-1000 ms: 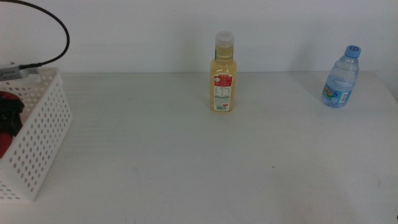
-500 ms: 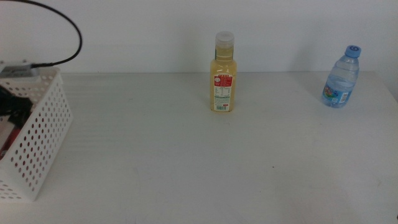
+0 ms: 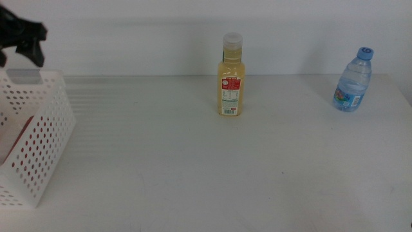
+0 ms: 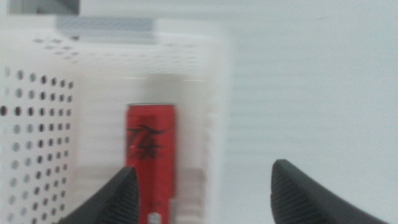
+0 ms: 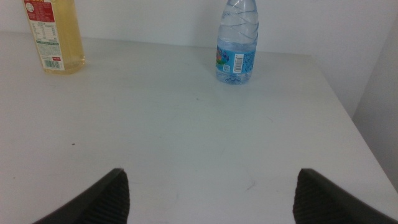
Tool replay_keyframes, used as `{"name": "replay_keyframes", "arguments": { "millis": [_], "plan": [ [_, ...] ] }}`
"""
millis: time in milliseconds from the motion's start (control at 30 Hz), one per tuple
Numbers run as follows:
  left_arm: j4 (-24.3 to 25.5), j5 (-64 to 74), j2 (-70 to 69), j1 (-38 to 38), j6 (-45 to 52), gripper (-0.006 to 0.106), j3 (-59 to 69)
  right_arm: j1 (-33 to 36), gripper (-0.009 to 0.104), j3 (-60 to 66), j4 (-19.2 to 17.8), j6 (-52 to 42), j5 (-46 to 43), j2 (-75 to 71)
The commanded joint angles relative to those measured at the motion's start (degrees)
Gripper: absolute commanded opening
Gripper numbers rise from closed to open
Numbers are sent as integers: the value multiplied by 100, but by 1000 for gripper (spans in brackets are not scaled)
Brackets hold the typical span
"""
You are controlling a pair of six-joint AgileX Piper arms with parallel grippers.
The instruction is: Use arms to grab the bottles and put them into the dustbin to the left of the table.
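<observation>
Middle view: left claw [image 3: 22, 35] at 10 o'clock, above dustbin [image 3: 38, 138] w/ red can [image 4: 151, 158] inside, jaws apart, empty. Right claw [image 5: 211, 194] waits, jaws spread. Juice bottle [image 3: 230, 76] & water bottle [image 3: 353, 80] upright on table [image 3: 193, 167], probably next.

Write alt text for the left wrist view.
A red can lies inside the white perforated dustbin, seen from above between the open jaws of the left gripper. The white table extends beside the bin.
</observation>
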Motion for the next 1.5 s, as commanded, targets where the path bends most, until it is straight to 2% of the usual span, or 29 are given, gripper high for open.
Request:
{"name": "replay_keyframes", "arguments": {
  "millis": [0,133,467,633,933,1067,1133,1300,1400,1467],
  "plan": [
    [-19,427,-649,-286,-115,58,123,-27,70,-49,-32,-53,-396,-155],
    [-24,-134,-1516,-829,-328,54,1143,-27,70,-49,-32,-53,-396,-155],
    [-23,-3139,-3114,-2112,-1009,54,3766,-27,70,-49,-32,-53,-396,-155],
    [-18,-4621,-3171,-2736,-1059,54,4832,-27,70,-49,-32,-53,-396,-155],
    [-29,-8177,-2832,-3488,-1081,54,6167,-27,70,-49,-32,-53,-396,-155],
    [-136,-8809,-2397,-3532,-1364,54,6287,-27,70,-49,-32,-53,-396,-155],
    [-28,-9030,-2162,-3532,-1316,55,6287,-27,70,-49,-32,-53,-396,-155],
    [61,-9718,-1668,-3633,-1083,64,6268,-27,70,-49,-32,-53,-396,-155],
    [-167,-9992,-1346,-3684,-983,76,6117,-27,70,-49,-32,-53,-396,-155],
    [-489,-10137,-1123,-3788,-965,86,5938,-27,70,-49,-32,-53,-396,-155]
  ]
}}
